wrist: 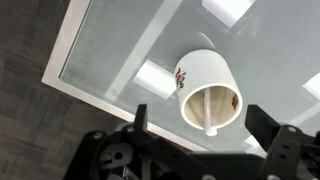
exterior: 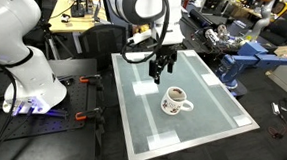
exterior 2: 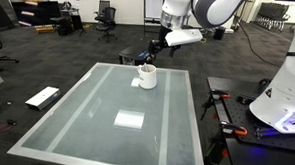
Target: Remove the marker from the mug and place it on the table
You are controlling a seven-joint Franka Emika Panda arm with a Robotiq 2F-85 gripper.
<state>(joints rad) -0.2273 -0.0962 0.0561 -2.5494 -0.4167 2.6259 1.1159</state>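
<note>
The table [exterior: 217, 110] [exterior 2: 89, 115] [wrist: 130, 40] has a pale grey-green frosted top with a light frame round its edge. White tape squares [exterior 2: 129, 119] [wrist: 155, 78] are stuck to it in several places. It stands on a dark carpeted floor [exterior 2: 46, 57] in a workshop-like room. In an exterior view, cluttered workbenches [exterior: 77, 16] fill the background. In an exterior view, office chairs [exterior 2: 105, 14] stand far off and a flat white panel [exterior 2: 43, 96] lies on the floor beside the table. The mug [exterior: 175, 100] [exterior 2: 146, 77] [wrist: 210, 90] sits upright on the tabletop, white with a dark reddish pattern on its side. In an exterior view its handle points away from the arm [exterior: 138, 5] [exterior 2: 209, 5]. The marker [wrist: 207, 112] is inside the mug. It shows best in the wrist view, as a thin stick leaning against the inner wall, and it looks pale there, so its colour is hard to tell. The gripper [exterior: 162, 67] [exterior 2: 149, 58] [wrist: 200, 118] hangs well above and a little to one side of the mug without touching it. Its jaws are spread wide and hold nothing, and in the wrist view the mug's mouth lies between the two dark fingers [wrist: 140, 120].
</note>
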